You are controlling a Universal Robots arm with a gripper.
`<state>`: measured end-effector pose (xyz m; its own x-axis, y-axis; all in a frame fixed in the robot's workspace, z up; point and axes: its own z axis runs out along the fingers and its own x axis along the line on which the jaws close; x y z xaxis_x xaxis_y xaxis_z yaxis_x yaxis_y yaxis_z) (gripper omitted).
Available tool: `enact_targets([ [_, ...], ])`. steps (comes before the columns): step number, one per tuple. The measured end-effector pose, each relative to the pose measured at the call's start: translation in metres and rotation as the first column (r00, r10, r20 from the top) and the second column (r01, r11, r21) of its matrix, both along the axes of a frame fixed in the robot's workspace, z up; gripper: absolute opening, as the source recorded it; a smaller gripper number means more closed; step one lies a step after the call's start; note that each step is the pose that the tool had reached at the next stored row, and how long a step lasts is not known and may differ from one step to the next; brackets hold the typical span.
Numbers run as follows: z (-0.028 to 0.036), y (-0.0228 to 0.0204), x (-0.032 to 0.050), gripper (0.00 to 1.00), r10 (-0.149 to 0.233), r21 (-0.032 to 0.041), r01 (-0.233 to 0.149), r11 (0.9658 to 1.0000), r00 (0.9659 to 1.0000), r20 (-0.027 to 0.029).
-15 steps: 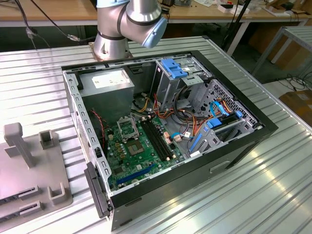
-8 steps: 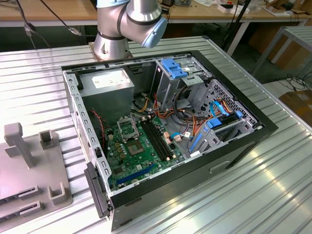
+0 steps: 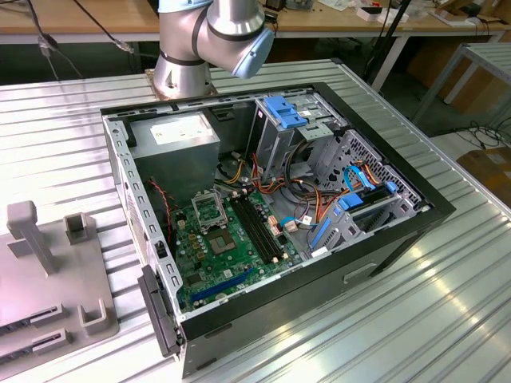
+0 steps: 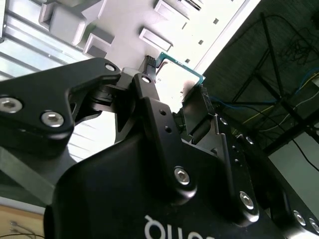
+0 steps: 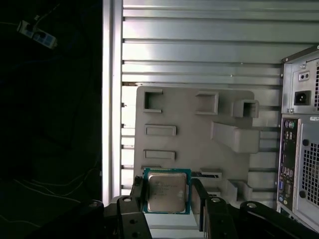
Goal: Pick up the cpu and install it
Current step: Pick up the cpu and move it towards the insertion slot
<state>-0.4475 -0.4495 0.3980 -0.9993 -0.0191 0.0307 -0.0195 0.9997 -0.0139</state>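
Pincer point(image 5: 167, 195) clamped on the cpu point(image 5: 167, 191) by two opposite edges, flat face left bare, probably to spare its contacts. Cpu hangs over the grey holder tray point(image 5: 194, 112); open computer case point(image 5: 299, 149) just beside that tray.

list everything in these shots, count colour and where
cpu: one, silvery top, green edge, between the gripper's fingertips above the holder plate
holder plate: one, grey, on the table at the exterior view's left of the case
computer case: one, black, side open, mid-table
motherboard: one, green, on the case floor
power supply: one, grey with white label, inside the case
drive brackets: several, blue, inside the case
table: one, ribbed silver
robot arm: one, silver, behind the case
gripper: one, black, shut on the cpu
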Motion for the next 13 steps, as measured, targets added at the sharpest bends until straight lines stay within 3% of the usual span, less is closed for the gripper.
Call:
enact_targets([
  [5, 0.0002, 0.0, 0.0, 0.47, 0.0, 0.0, 0.0, 1.0, 1.0, 0.0],
  [13, 0.0002, 0.0, 0.0071, 0.47, 0.0, 0.0, 0.0, 1.0, 1.0, -0.0001],
])
